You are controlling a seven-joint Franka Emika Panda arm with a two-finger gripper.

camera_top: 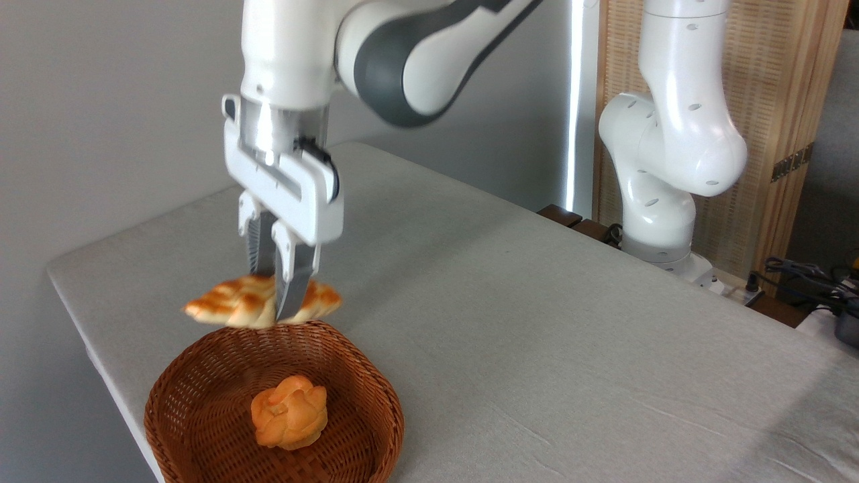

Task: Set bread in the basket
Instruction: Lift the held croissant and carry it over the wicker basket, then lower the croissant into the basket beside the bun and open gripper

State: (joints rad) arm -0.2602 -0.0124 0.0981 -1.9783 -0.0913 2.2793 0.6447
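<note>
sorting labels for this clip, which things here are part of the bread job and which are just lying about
Part of the job:
- braided loaf, held in the air
- claw, shut on the loaf
- wicker basket, below the loaf

Just lying about:
- knotted orange bun, already in the basket
- cables at the right edge
- wooden screen behind the arm
</note>
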